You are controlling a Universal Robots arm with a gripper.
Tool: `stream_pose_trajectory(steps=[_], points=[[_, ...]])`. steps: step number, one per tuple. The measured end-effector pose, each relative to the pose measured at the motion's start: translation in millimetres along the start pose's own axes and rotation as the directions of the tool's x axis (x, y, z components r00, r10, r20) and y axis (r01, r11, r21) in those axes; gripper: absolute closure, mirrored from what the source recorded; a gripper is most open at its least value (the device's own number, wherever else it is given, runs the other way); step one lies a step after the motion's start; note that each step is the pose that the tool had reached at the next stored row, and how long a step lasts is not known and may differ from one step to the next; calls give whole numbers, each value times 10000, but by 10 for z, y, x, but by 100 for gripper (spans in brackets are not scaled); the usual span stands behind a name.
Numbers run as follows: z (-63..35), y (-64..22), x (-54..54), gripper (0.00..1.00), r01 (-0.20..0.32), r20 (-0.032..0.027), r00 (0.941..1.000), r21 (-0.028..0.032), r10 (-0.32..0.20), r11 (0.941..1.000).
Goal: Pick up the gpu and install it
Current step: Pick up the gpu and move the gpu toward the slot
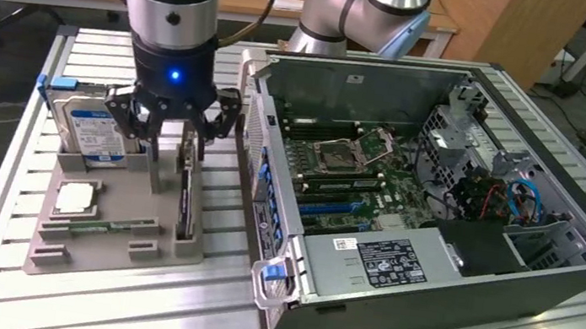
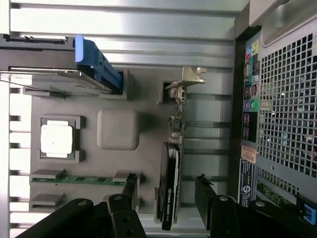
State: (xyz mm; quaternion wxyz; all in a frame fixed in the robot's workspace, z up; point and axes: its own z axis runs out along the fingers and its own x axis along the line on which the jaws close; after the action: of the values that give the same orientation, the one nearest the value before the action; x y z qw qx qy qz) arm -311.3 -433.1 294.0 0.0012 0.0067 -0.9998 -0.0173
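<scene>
The gpu (image 1: 187, 202) stands on its long edge in a slot of the grey holder tray (image 1: 117, 256), next to the open computer case (image 1: 426, 190). In the wrist view the gpu (image 2: 171, 186) shows its black shroud, green board and silver end bracket. My gripper (image 1: 175, 134) hangs just above the tray, over the gpu's bracket end, and is open. Seen from the wrist, the gripper (image 2: 166, 188) has one finger (image 2: 130, 186) on each side of the card, both clear of it. Nothing is held.
The tray also carries a silver hard drive with a blue label (image 1: 93, 131), a CPU (image 1: 77, 197) and a RAM stick (image 1: 103, 229). The case lies on its side with the motherboard (image 1: 349, 168) exposed. A second arm (image 1: 359, 12) stands behind it.
</scene>
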Motion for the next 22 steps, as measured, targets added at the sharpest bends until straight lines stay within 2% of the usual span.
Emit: stream_pose_trajectory(steps=[11, 16, 22], points=[[191, -116, -6, 41, -6, 16, 10000, 1, 6, 10000], [278, -135, -10, 41, -35, 17, 10000, 0, 35, 10000], [348, -156, -72, 41, -101, 18, 9999, 2, 101, 9999]])
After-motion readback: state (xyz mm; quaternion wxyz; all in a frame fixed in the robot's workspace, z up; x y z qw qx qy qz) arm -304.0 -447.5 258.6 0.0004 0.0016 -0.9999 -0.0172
